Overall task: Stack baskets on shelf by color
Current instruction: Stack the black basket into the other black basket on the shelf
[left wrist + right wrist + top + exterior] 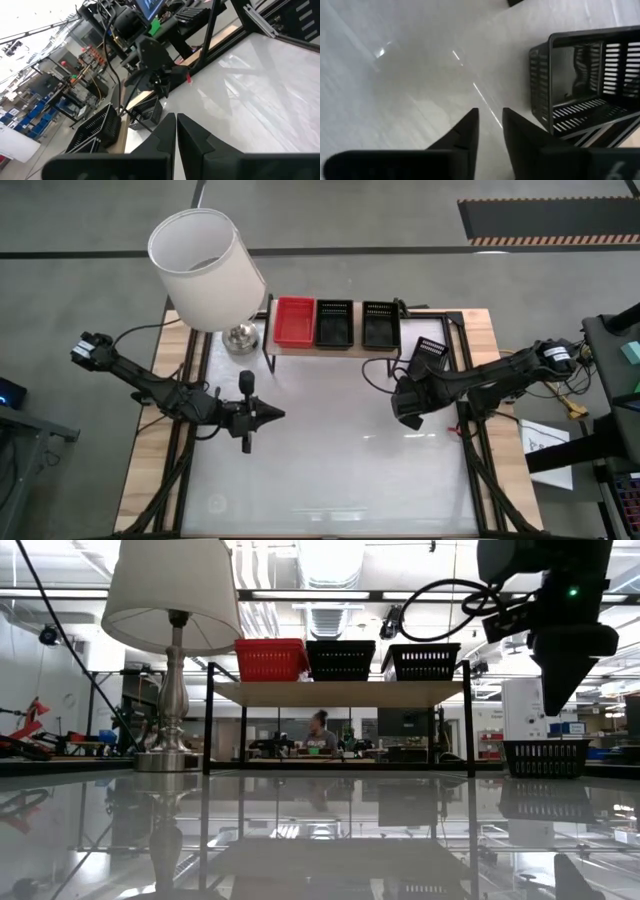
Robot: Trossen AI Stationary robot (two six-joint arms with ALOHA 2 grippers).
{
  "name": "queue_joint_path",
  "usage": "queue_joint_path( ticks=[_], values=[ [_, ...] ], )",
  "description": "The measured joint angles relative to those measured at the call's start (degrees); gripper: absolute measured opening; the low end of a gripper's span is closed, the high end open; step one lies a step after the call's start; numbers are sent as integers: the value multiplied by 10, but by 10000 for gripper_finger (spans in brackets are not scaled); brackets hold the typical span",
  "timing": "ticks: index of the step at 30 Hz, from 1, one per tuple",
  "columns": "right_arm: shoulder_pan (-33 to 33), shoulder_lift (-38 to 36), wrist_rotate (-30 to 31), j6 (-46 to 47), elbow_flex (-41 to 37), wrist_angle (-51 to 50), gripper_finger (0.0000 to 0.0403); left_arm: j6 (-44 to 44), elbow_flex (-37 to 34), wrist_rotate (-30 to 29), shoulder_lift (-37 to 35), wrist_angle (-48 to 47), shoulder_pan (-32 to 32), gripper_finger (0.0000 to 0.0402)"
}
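Observation:
On the shelf [330,348] at the table's far edge stand a red basket [294,322] and two black baskets [334,324] [381,325], side by side on their bottoms; the low view shows the same row: red basket [270,659], black baskets [340,659] [423,661]. One more black basket [430,350] [545,757] [585,95] rests on the table right of the shelf. My right gripper [407,412] [489,117] hangs above the table just on the near side of that basket, pointing down, its fingers a little apart and empty. My left gripper [277,416] [176,120] waits shut over the table's left half.
A lamp with a white shade [205,270] [172,590] stands on its metal base [240,337] just left of the shelf. The glossy white table top [330,470] lies bare toward the near edge. Black frame rails [470,430] run along the sides.

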Motion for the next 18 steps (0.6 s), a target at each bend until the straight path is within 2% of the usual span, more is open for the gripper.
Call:
queue_joint_path(
  ticks=[9,15,18],
  values=[
    [-22,-22,8,-17,-17,-4,155,0,0,0,0,0,0,0],
    [-21,-25,38,-57,-55,5,174,0,-4,0,0,0,0,0],
    [-21,-25,59,-45,-71,6,175,0,-4,0,0,0,0,0]
  ],
)
